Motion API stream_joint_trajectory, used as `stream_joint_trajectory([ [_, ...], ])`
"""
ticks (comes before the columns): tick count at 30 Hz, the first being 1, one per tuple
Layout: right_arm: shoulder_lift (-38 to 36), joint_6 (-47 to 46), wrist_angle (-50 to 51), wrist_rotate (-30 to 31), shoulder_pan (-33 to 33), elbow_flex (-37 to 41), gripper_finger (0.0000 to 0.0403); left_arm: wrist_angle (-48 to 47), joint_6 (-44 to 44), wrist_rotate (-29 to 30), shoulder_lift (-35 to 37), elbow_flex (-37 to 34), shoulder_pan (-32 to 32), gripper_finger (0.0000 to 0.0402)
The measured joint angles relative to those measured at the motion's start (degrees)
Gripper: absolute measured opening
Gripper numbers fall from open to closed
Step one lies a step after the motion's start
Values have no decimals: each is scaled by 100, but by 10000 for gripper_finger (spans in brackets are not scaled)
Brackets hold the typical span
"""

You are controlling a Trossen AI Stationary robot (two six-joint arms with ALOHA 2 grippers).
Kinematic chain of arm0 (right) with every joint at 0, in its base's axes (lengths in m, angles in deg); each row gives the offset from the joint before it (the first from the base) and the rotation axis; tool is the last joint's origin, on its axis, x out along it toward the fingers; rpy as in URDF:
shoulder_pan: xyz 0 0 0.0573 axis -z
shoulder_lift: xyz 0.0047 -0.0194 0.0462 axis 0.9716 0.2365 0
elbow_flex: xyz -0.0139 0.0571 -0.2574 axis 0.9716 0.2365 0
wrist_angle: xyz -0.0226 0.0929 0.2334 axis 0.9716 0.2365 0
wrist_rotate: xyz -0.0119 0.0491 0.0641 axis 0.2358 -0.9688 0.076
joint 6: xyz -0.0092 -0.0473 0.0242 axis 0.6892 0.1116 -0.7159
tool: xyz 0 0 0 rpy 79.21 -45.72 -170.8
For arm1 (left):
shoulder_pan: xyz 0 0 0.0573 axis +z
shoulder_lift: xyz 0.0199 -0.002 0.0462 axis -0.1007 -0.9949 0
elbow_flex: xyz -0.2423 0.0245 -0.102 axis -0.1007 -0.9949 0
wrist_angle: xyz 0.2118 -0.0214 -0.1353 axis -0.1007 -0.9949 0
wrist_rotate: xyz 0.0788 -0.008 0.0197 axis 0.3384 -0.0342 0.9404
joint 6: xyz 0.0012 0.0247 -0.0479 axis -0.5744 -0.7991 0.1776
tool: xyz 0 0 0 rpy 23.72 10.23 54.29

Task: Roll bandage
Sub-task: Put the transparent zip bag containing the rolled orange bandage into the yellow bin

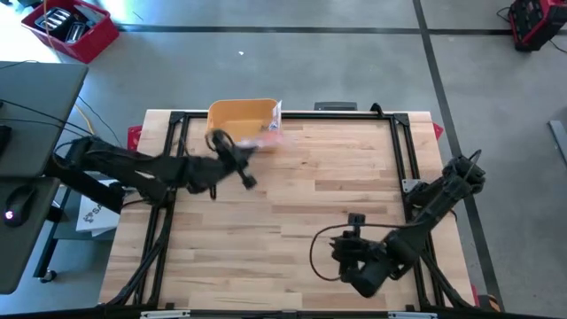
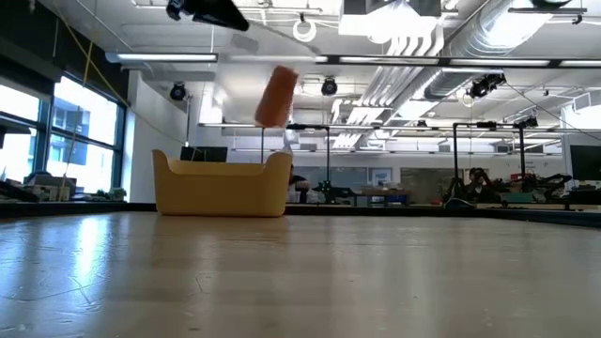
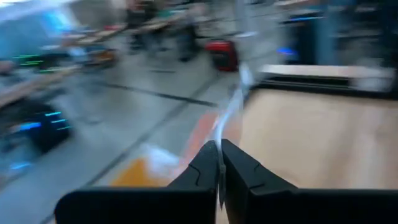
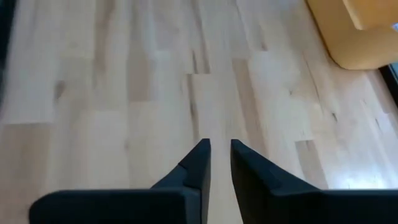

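An orange bandage roll [image 2: 275, 96] hangs in the air over the right end of a yellow bin [image 2: 223, 183]. In the high view the roll [image 1: 270, 129] shows pinkish with a white strip, at the bin's [image 1: 241, 113] right corner. My left gripper [image 1: 221, 140] is high above the table's far left part, beside the bin, and shut on a thin whitish strip [image 3: 233, 106]. It also shows at the top of the low view [image 2: 202, 9]. My right gripper [image 1: 337, 252] waits well above the table near its front right, its fingers [image 4: 221, 149] a narrow gap apart and empty. My left gripper pinches the thin whitish strip [image 3: 219, 177] between its two shut fingers. The strip runs out ahead of the fingertips toward the blurred orange roll [image 3: 202, 134]. The roll hangs below the gripper's height, clear of the table. One layer or several, I cannot tell.
The yellow bin stands at the table's far edge, left of centre, and shows in the right wrist view [image 4: 354, 34]. A black frame [image 1: 403, 142] runs around the table's edges. Bare wooden tabletop [image 1: 310, 195] lies between the two arms.
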Motion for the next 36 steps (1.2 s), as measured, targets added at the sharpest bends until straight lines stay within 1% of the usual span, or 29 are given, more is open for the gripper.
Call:
stream_joint_trajectory([
  [3,0,-46,-8,54,-104,0,50,10,-407,457,168,0,508,1],
  [5,2,-87,-22,78,-105,0,50,-34,-526,491,138,-2,902,1],
  [7,0,-147,-24,95,-97,0,50,-35,-453,446,17,-20,1268,1],
  [12,2,-192,-39,83,-105,0,50,172,-615,737,-572,-25,2083,0],
  [16,2,-251,-35,1,-99,0,50,669,-722,723,-986,-31,2603,0],
  [19,2,-250,-33,-39,-99,0,50,1042,-499,683,-1312,-28,2859,0],
  [20,2,-250,-33,-40,-99,0,50,1155,-352,562,-1439,-28,2922,0],
  [24,2,-248,-29,-41,-99,0,50,1483,610,-344,-2087,-22,3036,0],
  [29,3,-255,-35,-48,-99,0,50,2063,1314,-873,-3076,-26,2999,14],
  [33,4,-342,-35,-69,-99,0,50,2851,1370,-1613,-3490,-26,2940,47],
  [36,4,-384,-33,-73,-99,0,50,3079,1375,-2246,-3500,-13,2942,87],
])
